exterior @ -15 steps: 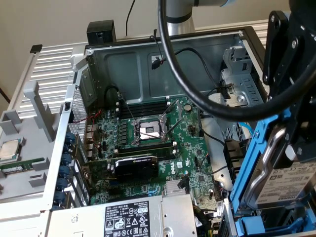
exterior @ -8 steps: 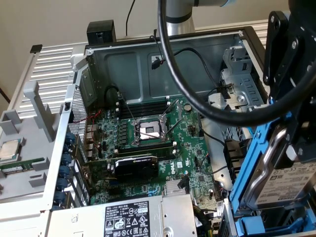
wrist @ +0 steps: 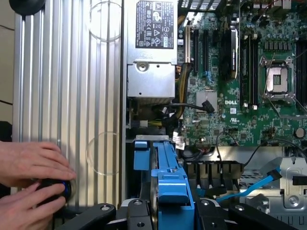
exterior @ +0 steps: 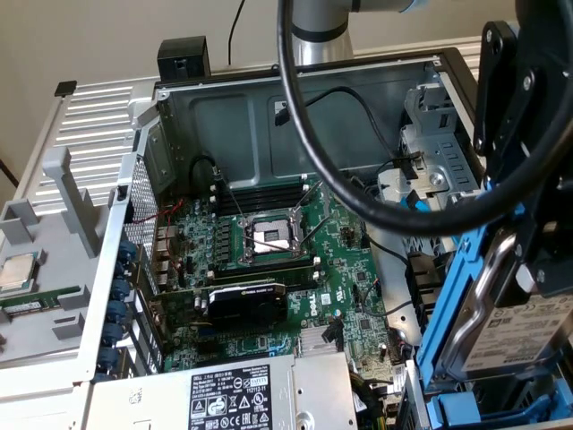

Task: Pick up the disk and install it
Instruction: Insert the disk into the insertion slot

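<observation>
Disk (exterior: 524, 333) clamped between gripper (wrist: 169, 211) jaws.
Held on edge over the case (exterior: 260, 125) corner (blue frame around it), likely for edgewise fitting.

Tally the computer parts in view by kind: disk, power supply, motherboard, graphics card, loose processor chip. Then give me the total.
disk: 1
power supply: 1
motherboard: 1
graphics card: 1
loose processor chip: 1
Total: 5
</observation>
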